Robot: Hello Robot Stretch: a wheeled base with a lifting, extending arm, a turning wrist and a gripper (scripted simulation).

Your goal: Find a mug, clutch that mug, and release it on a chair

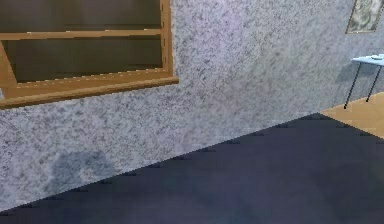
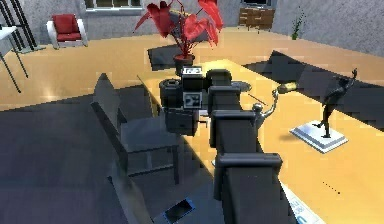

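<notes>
A long wooden table (image 2: 340,175) stands on the floor (image 2: 60,85), which is wood-coloured beyond the table and dark along its left side. At the table's far end sits a dark pot (image 2: 184,60) with a red plant (image 2: 185,22). On the table's right part a dark statue (image 2: 332,100) stands upright on a white base. A small pale thing (image 2: 284,88) rests near the table's middle. Dark chairs (image 2: 125,125) stand on the floor at the table's left edge, and a red armchair (image 2: 67,28) stands well beyond the table.
</notes>
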